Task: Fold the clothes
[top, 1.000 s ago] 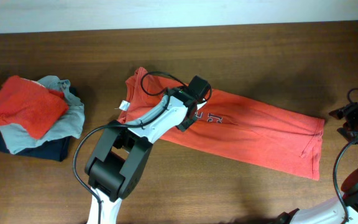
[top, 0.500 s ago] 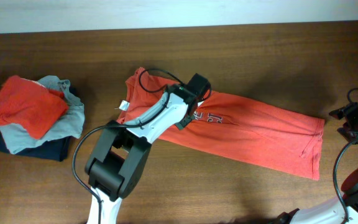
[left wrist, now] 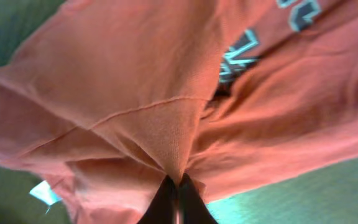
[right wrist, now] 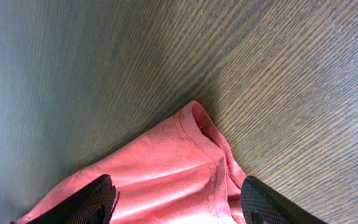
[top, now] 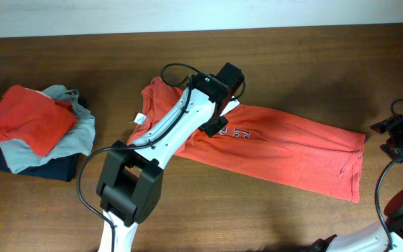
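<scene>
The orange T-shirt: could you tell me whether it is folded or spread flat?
Partly folded: the T-shirt lies as a long narrow strip, layers overlapping by the lettering. The left gripper pinches a fold.

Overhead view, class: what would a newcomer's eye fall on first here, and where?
The orange-red T-shirt lies stretched slantwise across the middle of the wooden table, the left pincer shut on a raised pinch of cloth near its lettering. A pile of clothes, red on grey-blue on navy, sits at the left. The right pincer stands open near the shirt's right-hand corner.
</scene>
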`<state>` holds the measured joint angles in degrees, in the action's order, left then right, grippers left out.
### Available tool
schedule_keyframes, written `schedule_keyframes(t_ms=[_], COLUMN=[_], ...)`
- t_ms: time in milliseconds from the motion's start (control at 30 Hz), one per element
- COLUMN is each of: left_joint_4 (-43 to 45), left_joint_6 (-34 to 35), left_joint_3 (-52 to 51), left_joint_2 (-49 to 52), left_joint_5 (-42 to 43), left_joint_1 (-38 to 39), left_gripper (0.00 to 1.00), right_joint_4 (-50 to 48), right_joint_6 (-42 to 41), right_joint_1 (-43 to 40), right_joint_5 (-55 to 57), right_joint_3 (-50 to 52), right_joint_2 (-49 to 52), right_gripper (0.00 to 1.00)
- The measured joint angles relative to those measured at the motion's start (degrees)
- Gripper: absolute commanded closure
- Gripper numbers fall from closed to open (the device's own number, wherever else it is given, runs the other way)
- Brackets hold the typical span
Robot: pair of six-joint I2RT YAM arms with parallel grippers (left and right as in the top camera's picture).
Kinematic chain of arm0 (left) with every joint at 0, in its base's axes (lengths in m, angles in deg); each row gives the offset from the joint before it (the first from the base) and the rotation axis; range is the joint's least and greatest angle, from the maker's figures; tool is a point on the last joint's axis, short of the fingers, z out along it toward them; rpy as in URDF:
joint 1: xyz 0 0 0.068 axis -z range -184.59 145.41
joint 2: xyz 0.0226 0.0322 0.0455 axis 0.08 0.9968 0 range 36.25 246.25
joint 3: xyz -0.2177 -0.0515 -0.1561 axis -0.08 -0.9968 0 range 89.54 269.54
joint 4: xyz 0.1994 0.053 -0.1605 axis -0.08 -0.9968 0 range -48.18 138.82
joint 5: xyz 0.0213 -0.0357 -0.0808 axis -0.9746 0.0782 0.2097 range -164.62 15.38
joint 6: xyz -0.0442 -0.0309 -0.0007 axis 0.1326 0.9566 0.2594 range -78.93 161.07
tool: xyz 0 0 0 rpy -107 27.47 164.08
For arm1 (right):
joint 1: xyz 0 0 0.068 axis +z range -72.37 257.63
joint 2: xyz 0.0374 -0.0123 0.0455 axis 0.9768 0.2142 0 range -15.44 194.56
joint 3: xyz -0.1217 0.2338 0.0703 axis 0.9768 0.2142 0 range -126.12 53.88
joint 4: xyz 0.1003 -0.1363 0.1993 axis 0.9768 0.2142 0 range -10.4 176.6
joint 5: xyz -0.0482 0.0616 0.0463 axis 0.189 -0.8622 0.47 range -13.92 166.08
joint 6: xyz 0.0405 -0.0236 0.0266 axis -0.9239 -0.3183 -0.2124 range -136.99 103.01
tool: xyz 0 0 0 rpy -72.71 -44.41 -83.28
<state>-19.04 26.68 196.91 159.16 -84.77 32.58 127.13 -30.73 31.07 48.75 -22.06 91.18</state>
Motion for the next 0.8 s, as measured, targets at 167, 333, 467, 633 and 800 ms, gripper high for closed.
schedule_keyframes(t_ms=[167,333,467,633,800], left_joint_4=[-0.3,-1.4,0.6,5.4,10.0], left_joint_6=[0.0,0.6,0.9,3.0,3.8], left_joint_3=[0.0,-0.4,-6.6,-12.9,-14.2], left_joint_2=[0.0,0.1,0.4,0.6,0.6], left_joint_5=[2.8,3.8,3.7,0.2,-2.7], left_joint_1=[0.0,0.0,0.4,0.9,0.9], left_gripper=[0.62,0.71,0.71,0.71,0.71], right_joint_4=[0.0,0.0,0.0,-0.1,-0.1], right_joint_6=[0.0,0.0,0.0,0.0,0.0], right_joint_1=[0.0,0.0,0.0,0.0,0.0], right_joint_5=[0.0,0.0,0.0,0.0,0.0], right_joint_3=[0.0,0.0,0.0,0.0,0.0], right_joint_2=[0.0,0.0,0.0,0.0,0.0], right_gripper=[0.30,0.29,0.29,0.29,0.29])
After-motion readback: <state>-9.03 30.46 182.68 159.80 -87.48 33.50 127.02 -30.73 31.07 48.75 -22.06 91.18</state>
